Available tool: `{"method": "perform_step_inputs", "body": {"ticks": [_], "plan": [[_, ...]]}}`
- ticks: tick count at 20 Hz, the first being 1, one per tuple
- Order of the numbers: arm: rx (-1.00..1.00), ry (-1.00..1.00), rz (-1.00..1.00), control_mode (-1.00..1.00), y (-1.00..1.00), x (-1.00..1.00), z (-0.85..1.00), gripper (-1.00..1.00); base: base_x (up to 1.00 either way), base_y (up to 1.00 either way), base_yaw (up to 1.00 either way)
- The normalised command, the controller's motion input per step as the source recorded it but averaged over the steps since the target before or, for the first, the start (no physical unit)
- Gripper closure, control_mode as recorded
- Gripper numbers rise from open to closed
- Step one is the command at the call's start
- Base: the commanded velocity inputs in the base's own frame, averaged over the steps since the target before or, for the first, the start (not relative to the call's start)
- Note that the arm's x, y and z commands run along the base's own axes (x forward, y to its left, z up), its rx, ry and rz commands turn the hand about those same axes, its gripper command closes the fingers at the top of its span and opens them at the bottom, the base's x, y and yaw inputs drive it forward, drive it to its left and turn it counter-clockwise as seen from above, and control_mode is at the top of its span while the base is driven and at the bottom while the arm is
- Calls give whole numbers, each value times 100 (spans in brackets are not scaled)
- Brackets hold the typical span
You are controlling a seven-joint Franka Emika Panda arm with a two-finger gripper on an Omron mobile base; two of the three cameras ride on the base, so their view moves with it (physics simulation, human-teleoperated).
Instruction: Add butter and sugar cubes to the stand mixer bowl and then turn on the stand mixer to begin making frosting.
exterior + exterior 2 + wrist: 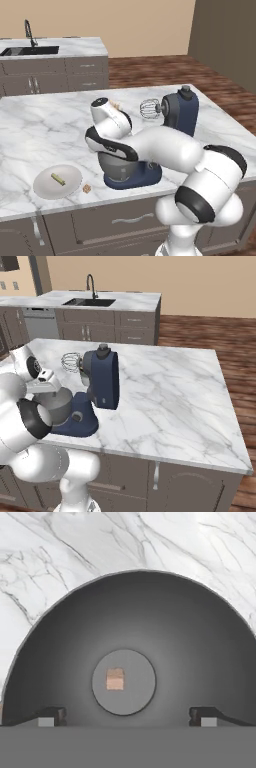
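Marble island counter (pixel 30 125) carries navy stand mixer (pixel 180 114), head tilted back, whisk (pixel 148 109) clear. Grey bowl (pixel 75 642) on mixer base, gripper (pixel 128 716) overhead, jaws wide, empty. White plate (pixel 45 186) holds butter (pixel 58 179). One sugar cube (pixel 115 678) in bowl, other (pixel 87 188) beside plate.

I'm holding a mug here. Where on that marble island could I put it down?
The widest bare marble lies right of the navy-blue stand mixer, out to the counter's edge. The front left is crowded: a round white plate with a pale stick, a tan cube and the grey metal bowl.
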Motion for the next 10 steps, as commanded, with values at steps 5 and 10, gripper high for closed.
{"method": "perform_step_inputs", "body": {"ticks": [5, 10], "plan": [[0, -3, 2, -100, 13, -44, 72, -100, 0, 0, 0], [0, 9, 0, -100, 49, -83, 11, -100, 0, 0, 0]]}}
